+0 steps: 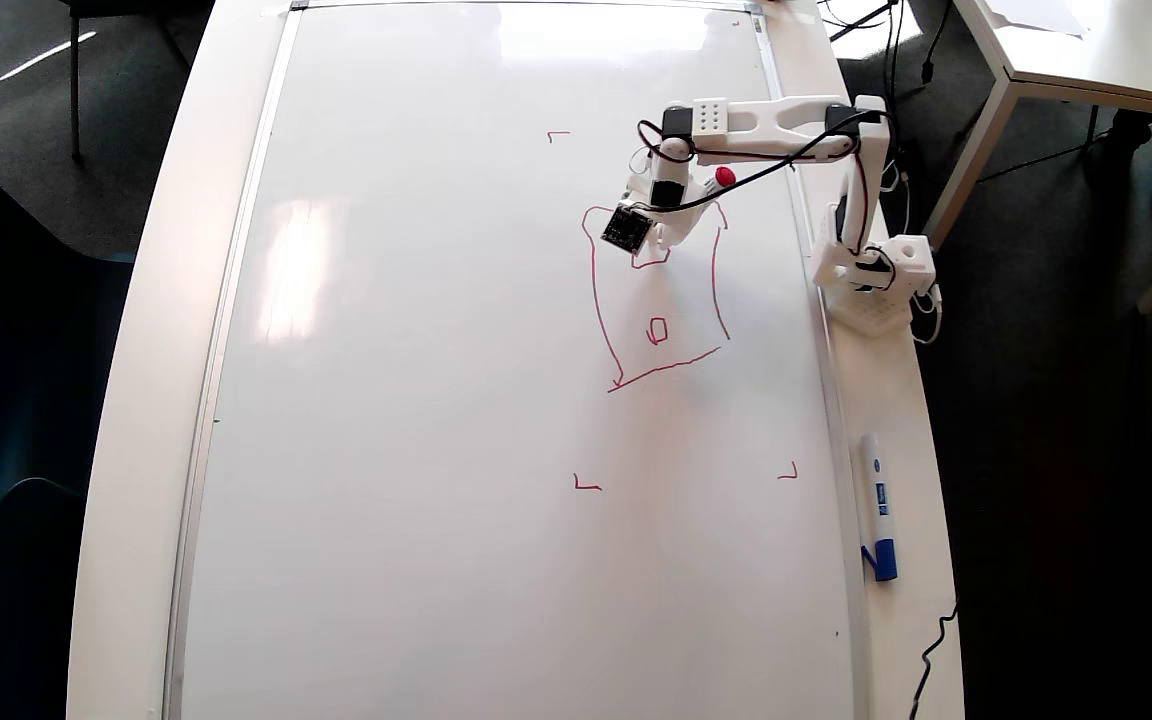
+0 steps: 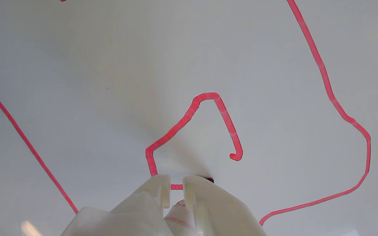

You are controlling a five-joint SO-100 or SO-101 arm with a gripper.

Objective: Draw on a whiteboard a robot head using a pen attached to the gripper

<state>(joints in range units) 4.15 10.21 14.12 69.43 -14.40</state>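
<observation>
Overhead view: the whiteboard covers most of the table; the arm reaches from its right edge over the upper part of the red robot head outline. The gripper points down at the board, carrying the pen, red end up. A blue-capped marker lies off the board at right. Wrist view: the jaws stand close together around the pen, whose tip touches the board beside an unfinished small box.
</observation>
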